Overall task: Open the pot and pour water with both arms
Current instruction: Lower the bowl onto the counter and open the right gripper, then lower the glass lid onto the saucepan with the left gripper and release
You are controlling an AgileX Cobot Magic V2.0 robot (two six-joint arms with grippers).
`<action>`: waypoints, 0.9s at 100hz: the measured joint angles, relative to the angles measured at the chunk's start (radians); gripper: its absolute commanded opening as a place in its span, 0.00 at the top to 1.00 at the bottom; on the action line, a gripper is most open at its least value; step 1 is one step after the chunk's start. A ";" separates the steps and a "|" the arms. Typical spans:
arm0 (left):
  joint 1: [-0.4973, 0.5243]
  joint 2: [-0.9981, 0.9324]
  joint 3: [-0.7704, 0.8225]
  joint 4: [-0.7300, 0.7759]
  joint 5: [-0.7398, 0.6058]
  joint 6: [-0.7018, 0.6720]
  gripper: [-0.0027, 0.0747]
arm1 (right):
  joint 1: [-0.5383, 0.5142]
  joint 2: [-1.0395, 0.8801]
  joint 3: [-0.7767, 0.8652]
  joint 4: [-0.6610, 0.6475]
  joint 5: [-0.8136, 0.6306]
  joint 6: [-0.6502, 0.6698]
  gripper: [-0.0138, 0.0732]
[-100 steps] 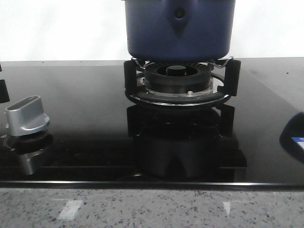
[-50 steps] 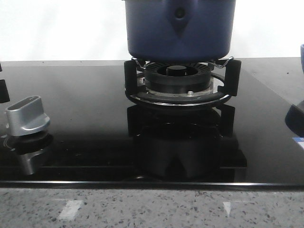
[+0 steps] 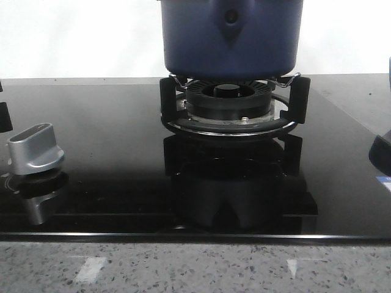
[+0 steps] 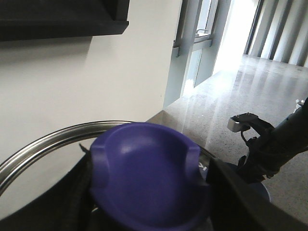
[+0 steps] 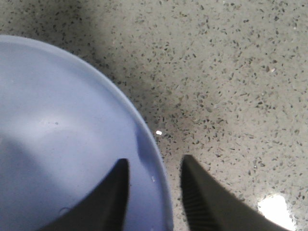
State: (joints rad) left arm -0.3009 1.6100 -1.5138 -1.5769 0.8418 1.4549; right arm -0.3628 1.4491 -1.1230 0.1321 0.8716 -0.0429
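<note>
Silver knob (image 3: 35,148) sitting at the hob's left, dark-blue pot (image 3: 230,38) resting on the burner ring (image 3: 229,97) centre-back, left gripper (image 4: 149,211) clamping a purple lid knob (image 4: 149,178), right gripper (image 5: 154,192) straddling a pale-blue bowl's rim (image 5: 144,139), jaws slightly parted.

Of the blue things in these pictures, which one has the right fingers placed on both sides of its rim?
The pale blue bowl over the speckled counter: one right finger is inside its rim, the other outside. The dark-blue pot sits on the burner, untouched by them.

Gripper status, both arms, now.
Left gripper: shut on the purple lid knob.
Right gripper: fingers astride the rim of a pale blue bowl; whether it grips cannot be told.
</note>
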 measured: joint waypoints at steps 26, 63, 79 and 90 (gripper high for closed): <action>-0.007 0.000 0.000 0.000 0.000 0.000 0.82 | 0.000 0.000 -0.107 -0.025 0.079 0.000 0.42; -0.093 0.091 -0.001 0.013 0.001 0.009 0.82 | 0.000 -0.121 -0.284 -0.019 0.159 -0.002 0.42; -0.106 0.148 -0.001 0.016 -0.005 0.026 0.82 | 0.000 -0.174 -0.289 -0.006 0.162 -0.002 0.42; -0.106 0.175 -0.001 0.020 -0.005 0.028 0.82 | 0.000 -0.187 -0.289 -0.001 0.162 -0.002 0.42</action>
State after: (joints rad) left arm -0.4065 1.7852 -1.5145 -1.5574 0.8370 1.4828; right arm -0.3628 1.2625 -1.4116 0.1311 1.0333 -0.0451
